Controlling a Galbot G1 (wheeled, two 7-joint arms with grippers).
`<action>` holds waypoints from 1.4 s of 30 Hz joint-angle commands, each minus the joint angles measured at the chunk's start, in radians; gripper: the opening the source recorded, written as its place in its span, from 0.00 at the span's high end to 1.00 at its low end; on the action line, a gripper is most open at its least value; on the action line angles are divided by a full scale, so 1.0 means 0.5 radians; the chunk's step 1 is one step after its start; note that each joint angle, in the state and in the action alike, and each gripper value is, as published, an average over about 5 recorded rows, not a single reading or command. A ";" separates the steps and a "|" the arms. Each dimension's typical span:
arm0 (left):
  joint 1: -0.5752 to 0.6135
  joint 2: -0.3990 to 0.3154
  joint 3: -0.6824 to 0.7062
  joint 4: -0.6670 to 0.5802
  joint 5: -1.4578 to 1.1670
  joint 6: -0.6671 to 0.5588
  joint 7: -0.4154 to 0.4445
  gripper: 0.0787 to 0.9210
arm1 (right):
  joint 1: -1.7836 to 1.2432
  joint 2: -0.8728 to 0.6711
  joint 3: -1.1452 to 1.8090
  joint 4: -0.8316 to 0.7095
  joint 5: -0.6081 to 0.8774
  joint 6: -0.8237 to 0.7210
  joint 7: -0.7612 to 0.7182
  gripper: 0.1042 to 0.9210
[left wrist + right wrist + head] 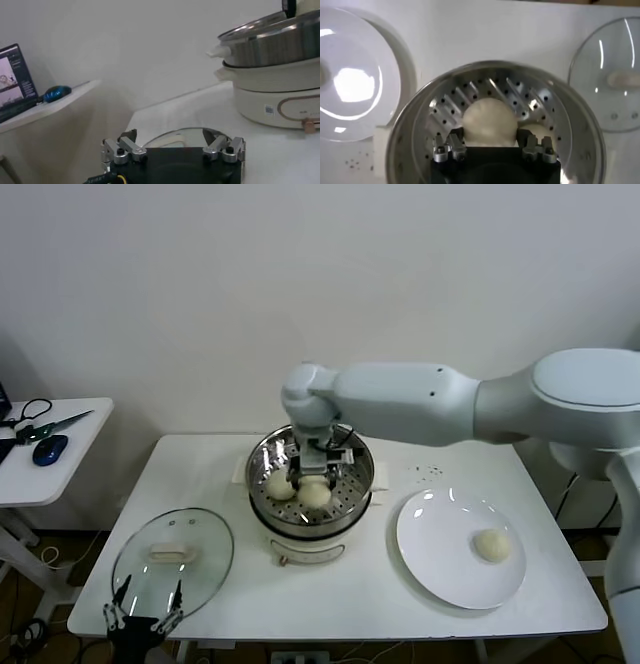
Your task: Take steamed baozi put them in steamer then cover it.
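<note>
The steel steamer (262, 454) stands on its white pot base at the table's middle. My right gripper (315, 474) reaches down into it and is shut on a cream-white baozi (490, 120), held low over the perforated bottom. A second baozi (279, 484) lies beside it, also in the right wrist view (543, 132). One more baozi (491, 545) lies on the white plate (440, 534) at the right. The glass cover (172, 559) lies flat at the front left. My left gripper (143, 604) is open and empty just in front of it.
A side table at the left holds scissors and a blue mouse (50, 449); a laptop (15, 80) shows in the left wrist view. The cover (195, 132) lies just beyond the left fingers. A small brown knob is on the front of the pot base.
</note>
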 commanded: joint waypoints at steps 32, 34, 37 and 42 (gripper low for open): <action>-0.020 0.034 -0.013 -0.019 -0.024 0.003 0.001 0.12 | 0.407 -0.694 -0.122 0.013 0.586 -0.729 0.345 0.12; -0.020 0.036 -0.010 -0.019 -0.024 0.000 0.001 0.12 | 0.431 -0.845 -0.166 0.058 0.747 -0.914 0.344 0.12; -0.018 0.039 -0.010 -0.019 -0.025 -0.003 0.004 0.12 | 0.384 -1.055 -0.167 0.108 0.889 -1.156 0.321 0.12; -0.007 0.049 -0.021 -0.030 -0.025 -0.002 0.012 0.12 | 0.076 -1.415 0.000 0.132 0.854 -1.349 0.267 0.12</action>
